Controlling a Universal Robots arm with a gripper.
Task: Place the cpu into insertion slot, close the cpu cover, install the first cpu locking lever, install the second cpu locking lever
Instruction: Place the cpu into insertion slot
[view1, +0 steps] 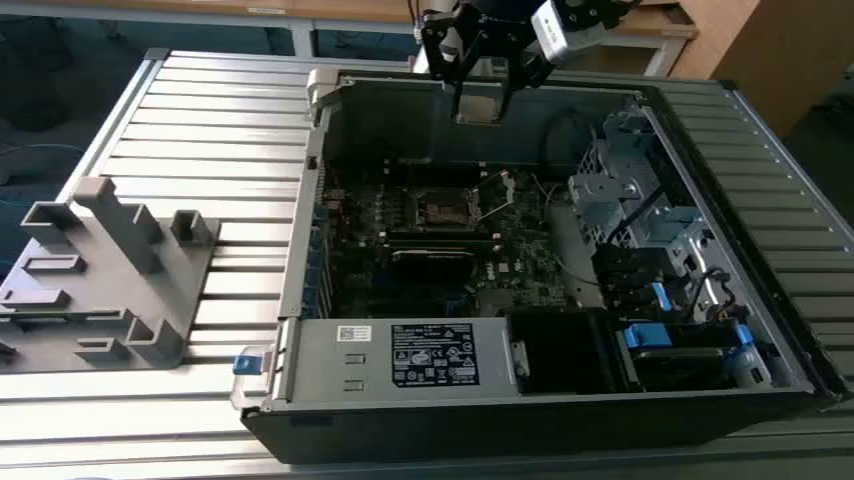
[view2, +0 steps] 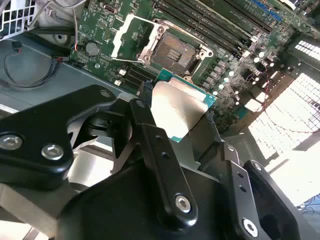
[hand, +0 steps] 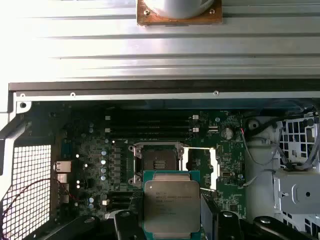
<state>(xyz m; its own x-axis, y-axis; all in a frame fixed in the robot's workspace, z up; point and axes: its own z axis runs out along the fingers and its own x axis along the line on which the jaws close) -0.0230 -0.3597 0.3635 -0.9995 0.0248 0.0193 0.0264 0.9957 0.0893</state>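
My gripper (view1: 478, 95) hangs above the back wall of the open computer case, shut on the cpu (view2: 177, 107). The chip's dull metal face and green edge show between the black fingers (view2: 150, 130) in both wrist views, cpu (hand: 170, 205). Below and ahead lies the insertion slot (hand: 157, 162), a square black socket with a silver rim on the motherboard, with nothing in it; it also appears as insertion slot (view1: 447, 205) and insertion slot (view2: 175, 50). The cpu cover (hand: 202, 167) is swung open to one side of the socket, cpu cover (view2: 127, 37).
A grey labelled power-supply box (view1: 400, 355) fills the case's near side. A metal drive cage with cables (view1: 641, 200) stands on the exterior view's right. Long memory slots (view2: 210, 25) run beside the socket. A grey fixture (view1: 100, 270) sits on the slatted table (view1: 214, 120).
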